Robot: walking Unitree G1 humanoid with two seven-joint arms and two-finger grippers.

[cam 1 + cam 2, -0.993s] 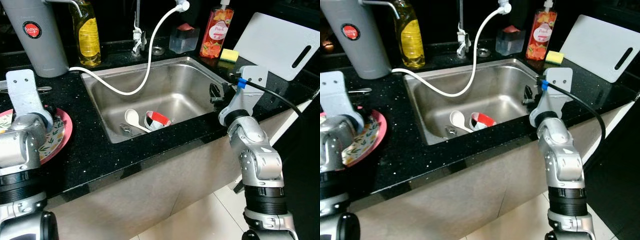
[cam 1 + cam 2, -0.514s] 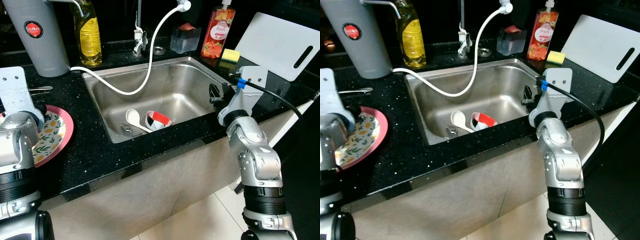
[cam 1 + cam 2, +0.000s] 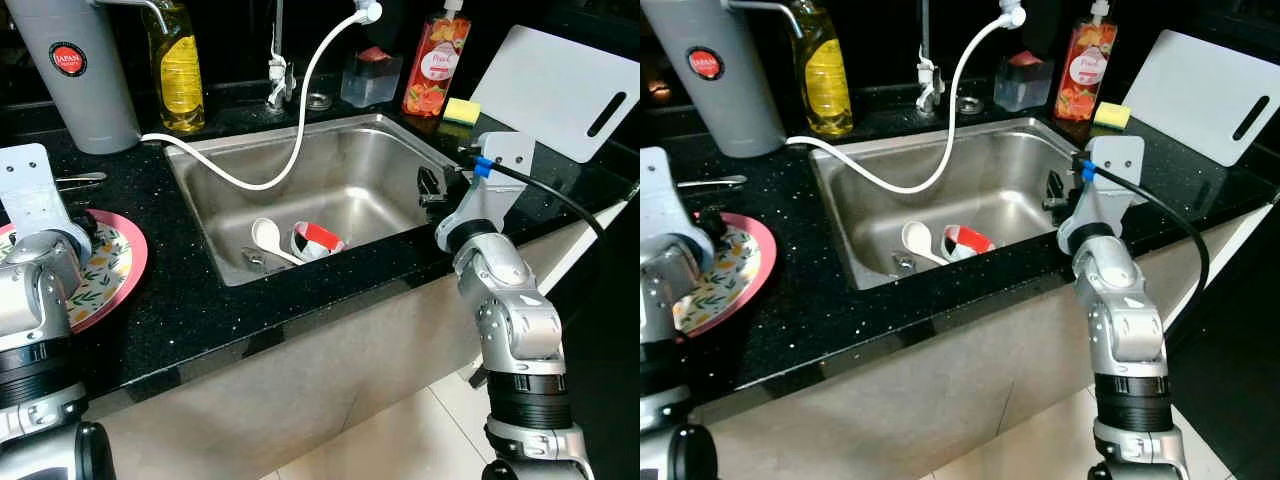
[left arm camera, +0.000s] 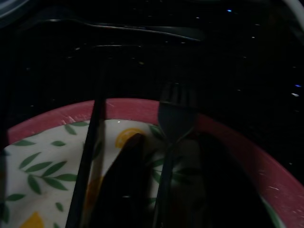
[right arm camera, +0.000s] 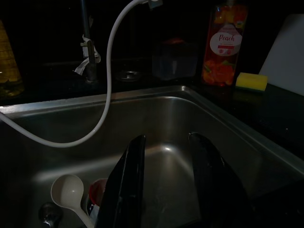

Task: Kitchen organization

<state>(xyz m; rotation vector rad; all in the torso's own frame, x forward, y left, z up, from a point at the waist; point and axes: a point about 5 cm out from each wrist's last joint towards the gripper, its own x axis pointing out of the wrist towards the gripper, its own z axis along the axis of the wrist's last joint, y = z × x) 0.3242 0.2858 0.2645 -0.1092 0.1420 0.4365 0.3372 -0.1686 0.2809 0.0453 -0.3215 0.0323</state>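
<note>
Hovering over the floral plate (image 3: 110,265) on the black counter (image 3: 200,310), the left gripper (image 4: 166,190) has a fork (image 4: 175,114) between its open fingers, not yet gripped, prob. to pick it up. Fork's long axis runs along the fingers, tines pointing away from the wrist toward the plate's far rim; a black chopstick-like stick (image 4: 88,156) lies roughly parallel beside it. Right gripper (image 5: 166,185) sits at the sink (image 3: 330,170) rim, fingers apart, holding nothing, aimed across the sink, right of the white spoon (image 3: 265,237) & red-and-white cup (image 3: 315,240) near the drain, likely next pick.
</note>
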